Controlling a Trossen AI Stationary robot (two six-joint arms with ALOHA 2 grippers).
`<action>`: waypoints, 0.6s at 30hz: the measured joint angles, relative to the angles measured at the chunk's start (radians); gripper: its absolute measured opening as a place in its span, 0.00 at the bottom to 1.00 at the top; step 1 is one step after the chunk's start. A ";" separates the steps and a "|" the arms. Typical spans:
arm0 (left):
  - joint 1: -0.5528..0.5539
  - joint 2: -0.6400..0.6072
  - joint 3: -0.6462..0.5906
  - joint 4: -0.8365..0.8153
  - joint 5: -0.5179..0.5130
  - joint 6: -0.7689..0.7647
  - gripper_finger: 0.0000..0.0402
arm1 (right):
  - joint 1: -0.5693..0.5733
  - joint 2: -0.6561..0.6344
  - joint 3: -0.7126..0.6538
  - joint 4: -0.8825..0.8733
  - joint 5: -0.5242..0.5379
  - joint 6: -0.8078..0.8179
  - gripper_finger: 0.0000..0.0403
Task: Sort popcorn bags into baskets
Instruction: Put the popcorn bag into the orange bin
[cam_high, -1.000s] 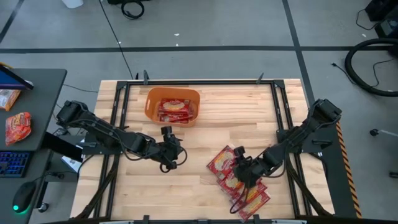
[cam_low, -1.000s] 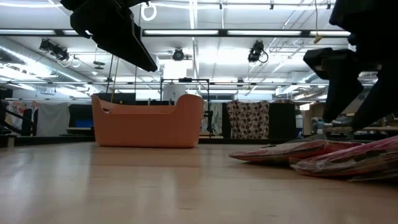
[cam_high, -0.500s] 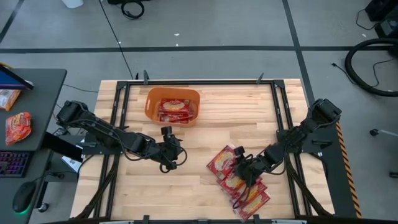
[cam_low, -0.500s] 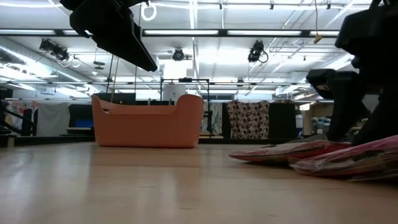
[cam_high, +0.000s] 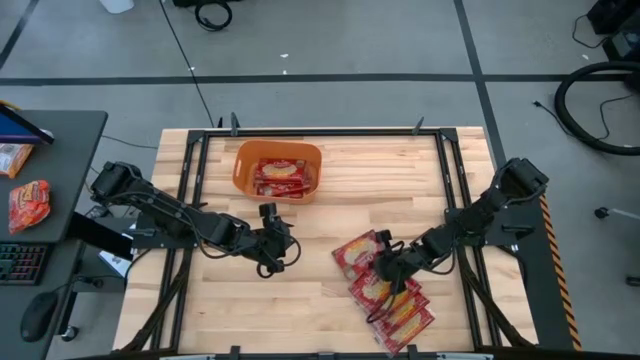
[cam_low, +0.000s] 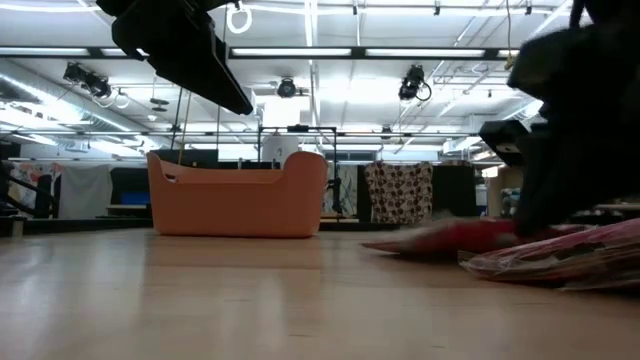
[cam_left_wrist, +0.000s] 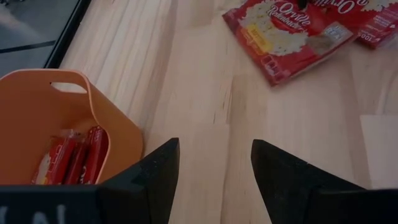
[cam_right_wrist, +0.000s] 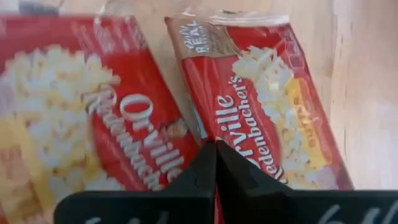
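Note:
The orange basket (cam_high: 240, 165) stands at the far left of the table with popcorn bags (cam_high: 280, 175) lying flat inside; the left wrist view shows its rim (cam_left_wrist: 93, 99) and those bags (cam_left_wrist: 74, 158). Several more red bags lie overlapping in a pile (cam_high: 395, 305) near the front right. My right gripper (cam_high: 383, 262) is shut on the pile's farthest, topmost bag (cam_high: 353, 252). My left gripper (cam_high: 285, 250) hovers open over bare wood between basket and pile, holding nothing. My right gripper pinches the top bag (cam_right_wrist: 93, 137) by its edge (cam_right_wrist: 189, 146) on the side toward the table's right, between its two shut fingers. The fingers come at it from the right, slanting down. The shut fingers hide the exact spot. The bag's left part rests on the table.
A second bag (cam_right_wrist: 267, 112) lies right beside the gripped one, under the fingers. Black frame rails (cam_high: 455, 200) run along the table's sides. Bare wood (cam_high: 320, 220) lies between basket and pile. In the low view the basket (cam_low: 240, 205) stands at the back left.
My right gripper has shut on the top bag's edge and drawn slightly toward the far edge. The bag has shifted a little with it, its gripped side moving while the pile below stays put.

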 joint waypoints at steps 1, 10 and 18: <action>0.000 0.000 0.000 0.003 0.000 0.000 0.51 | -0.006 0.000 0.013 0.001 0.000 0.008 0.03; -0.009 0.119 0.000 0.188 0.083 0.178 0.54 | -0.116 -0.008 0.176 0.002 -0.088 0.052 0.01; -0.009 0.203 0.001 0.275 0.093 0.221 0.69 | -0.220 -0.008 0.262 -0.024 -0.236 0.147 0.01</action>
